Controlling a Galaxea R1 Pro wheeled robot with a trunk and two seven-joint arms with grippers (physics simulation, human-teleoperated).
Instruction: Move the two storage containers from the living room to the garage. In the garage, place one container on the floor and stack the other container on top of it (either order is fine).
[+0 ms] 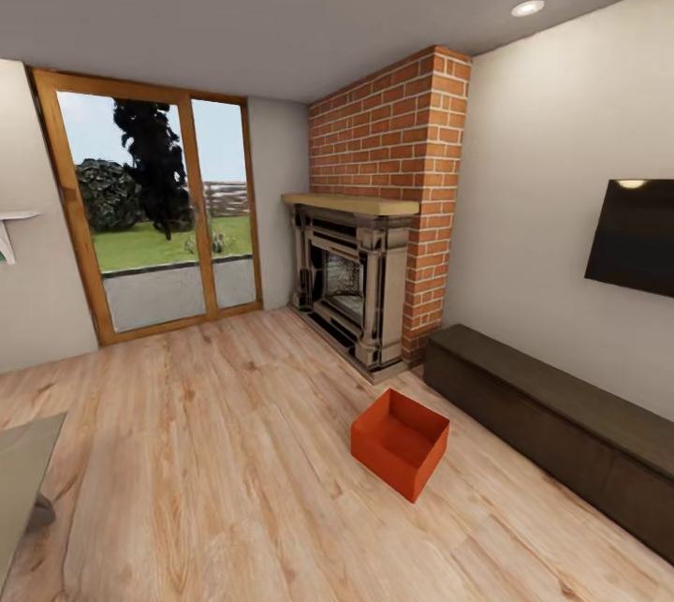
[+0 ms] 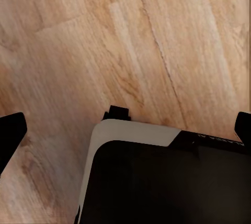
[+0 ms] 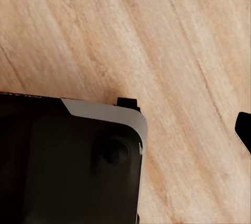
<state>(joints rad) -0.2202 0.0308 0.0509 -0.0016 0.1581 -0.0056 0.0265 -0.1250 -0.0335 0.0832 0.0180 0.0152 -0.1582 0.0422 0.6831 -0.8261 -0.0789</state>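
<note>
I am in the living room. One red-orange storage container (image 1: 401, 441) sits open side up on the light wood planks, a little right of centre, in front of the brick fireplace (image 1: 360, 293). In the left wrist view my left gripper (image 2: 126, 130) is open, its dark fingertips (image 2: 10, 135) at the picture's two edges over bare planks and my own dark base (image 2: 157, 182). In the right wrist view my right gripper (image 3: 125, 130) hangs over planks and the base, one fingertip (image 3: 243, 130) far out at the edge. Nothing is held. The garage is out of view.
A long dark low cabinet (image 1: 562, 424) runs along the right wall under a black screen (image 1: 637, 237), close behind the container. A wood-framed glass door (image 1: 154, 209) is at the back left. A grey tabletop corner (image 1: 23, 471) juts in at the left.
</note>
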